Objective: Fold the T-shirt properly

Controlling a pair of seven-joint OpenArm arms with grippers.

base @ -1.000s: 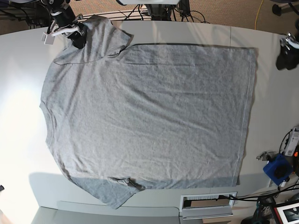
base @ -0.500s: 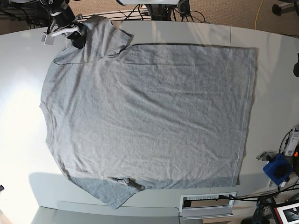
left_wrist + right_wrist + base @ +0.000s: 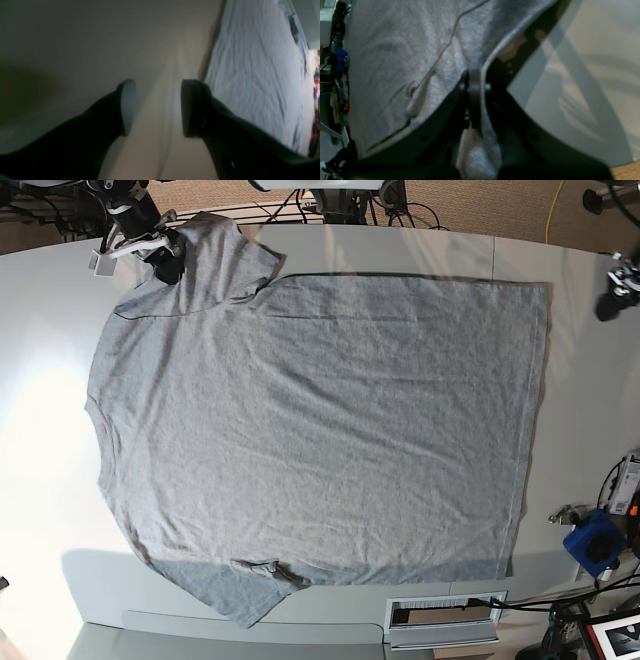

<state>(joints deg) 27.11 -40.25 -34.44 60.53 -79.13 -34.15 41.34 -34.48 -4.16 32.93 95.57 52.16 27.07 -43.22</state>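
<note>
The T-shirt [image 3: 320,420] lies spread flat on the pale table [image 3: 50,430], plain grey side up, with its hem toward the right. At the far left corner, my right gripper [image 3: 168,262] is shut on the far sleeve. The right wrist view shows the sleeve's edge [image 3: 492,52] pinched in that gripper [image 3: 475,100]. My left gripper [image 3: 610,298] hovers off the cloth, just right of the hem's far corner. In the left wrist view it [image 3: 158,107] stands open over bare table, and the T-shirt [image 3: 255,62] lies to its right.
A blue device [image 3: 595,542] with cables sits at the table's right front corner. A white open box [image 3: 445,615] stands at the front edge. Cables and stands [image 3: 340,200] crowd the floor behind the table.
My left arm swung out past the right edge of the base view and has come back in near the hem's far corner. The right gripper and the T-shirt have stayed still.
</note>
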